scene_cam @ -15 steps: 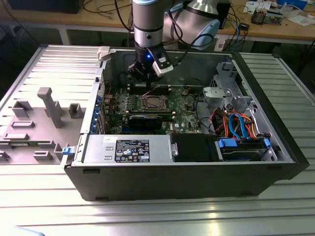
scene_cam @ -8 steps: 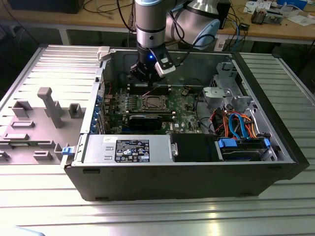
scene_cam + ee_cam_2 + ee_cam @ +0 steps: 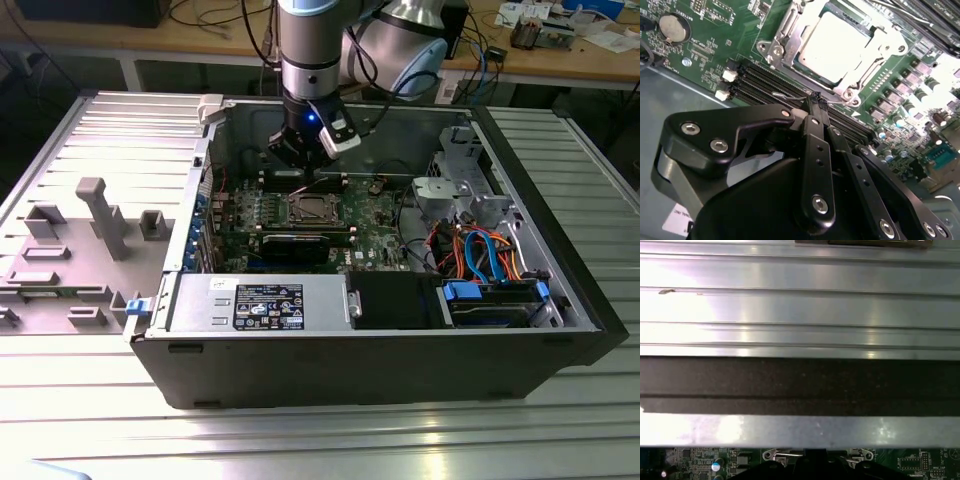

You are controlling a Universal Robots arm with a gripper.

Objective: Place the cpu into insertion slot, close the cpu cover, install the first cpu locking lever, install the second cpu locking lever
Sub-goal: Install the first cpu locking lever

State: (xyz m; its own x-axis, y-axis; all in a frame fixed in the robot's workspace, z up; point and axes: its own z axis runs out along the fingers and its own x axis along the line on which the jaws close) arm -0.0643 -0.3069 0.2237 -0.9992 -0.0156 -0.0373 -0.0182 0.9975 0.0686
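Observation:
In the second wrist view the cpu [image 3: 837, 45] lies flat in the insertion slot [image 3: 850, 92], silvery top up. The cpu cover [image 3: 790, 30] is down around it as a silver frame. A thin wire locking lever [image 3: 786, 96] sticks out beside the socket, over the memory slots. My gripper [image 3: 816, 100] is shut, and its fingertips meet partway along that lever. I cannot tell whether they pinch it. In the exterior view the gripper [image 3: 303, 170] hangs inside the open computer case, just behind the insertion slot [image 3: 312, 208].
Long black memory slots [image 3: 760, 80] run under the fingertips, and a coin battery [image 3: 674, 27] sits beyond them. A power supply [image 3: 260, 300] and a drive bay with coloured cables [image 3: 490, 265] line the case front. The case wall [image 3: 800, 380] stands close behind the wrist. A grey fixture tray [image 3: 90, 240] lies outside the case.

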